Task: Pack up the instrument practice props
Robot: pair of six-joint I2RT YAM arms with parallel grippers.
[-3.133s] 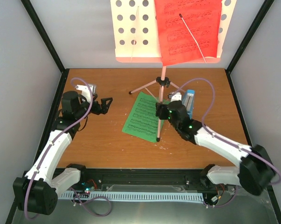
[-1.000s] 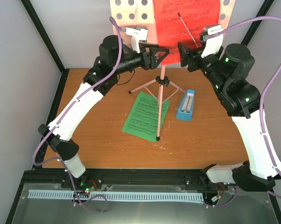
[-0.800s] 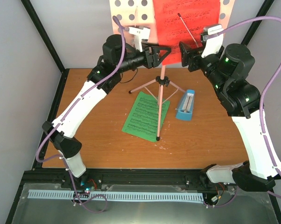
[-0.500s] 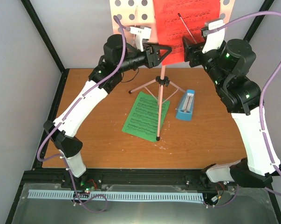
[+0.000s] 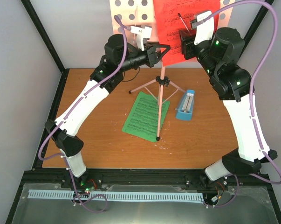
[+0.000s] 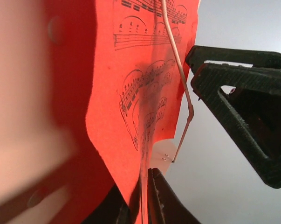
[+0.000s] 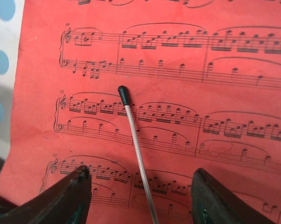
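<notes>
L gripper: clenched on the left edge of the red sheet-music page, which rests on the pink stand's punched desk. R gripper: jaws spread wide, facing the page front, one finger either side of the black-tipped wire retainer. Well below both, on the tabletop: green page at the stand's feet, blue metronome beneath the R arm.
</notes>
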